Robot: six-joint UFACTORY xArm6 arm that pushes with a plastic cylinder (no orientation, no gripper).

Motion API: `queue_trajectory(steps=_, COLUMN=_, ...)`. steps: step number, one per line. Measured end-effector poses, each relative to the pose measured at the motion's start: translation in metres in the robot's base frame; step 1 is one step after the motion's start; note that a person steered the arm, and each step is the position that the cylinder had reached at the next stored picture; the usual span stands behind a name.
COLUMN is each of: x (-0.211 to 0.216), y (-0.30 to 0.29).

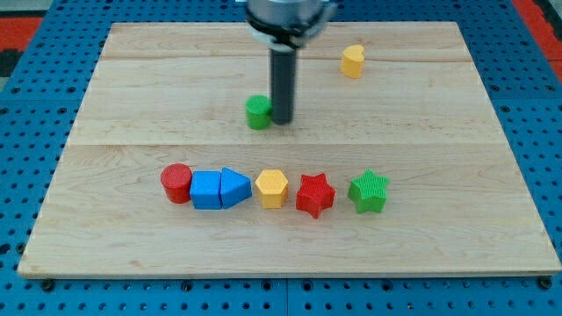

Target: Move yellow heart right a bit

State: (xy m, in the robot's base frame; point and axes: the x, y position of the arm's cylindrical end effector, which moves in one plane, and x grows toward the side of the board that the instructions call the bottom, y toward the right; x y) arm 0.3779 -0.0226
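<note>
Nearest, a row of blocks sits untouched. Yellow heart (352, 61) waits at the tabletop's (457, 175) upper right; my tip (282, 120) (no hand fitted) touches the green block (258, 111), so I judge the approach unfinished: reach the heart's left.

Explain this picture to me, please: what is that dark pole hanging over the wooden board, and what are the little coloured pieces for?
The pole is the end of a robot arm; it has no hand, only a rod. My tip slides along the wooden board and pushes blocks. One camera looks down at the board.

Right now the tip touches the right side of a small green block. The yellow heart, which is to be moved, sits apart toward the view's upper right.

Lower down runs a row: red cylinder, blue cube, blue wedge-like block, yellow hexagon, red star, green star. Nothing is held.
</note>
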Motion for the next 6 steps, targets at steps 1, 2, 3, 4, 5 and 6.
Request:
queue_trajectory(steps=1, x=-0.036, y=-0.015)
queue_trajectory(steps=2, x=-0.109, y=0.014)
queue_trajectory(steps=3, x=-0.118, y=0.117)
queue_trajectory(steps=4, x=-0.097, y=0.131)
queue_trajectory(steps=5, x=-0.095, y=0.113)
queue_trajectory(steps=6, x=-0.086, y=0.085)
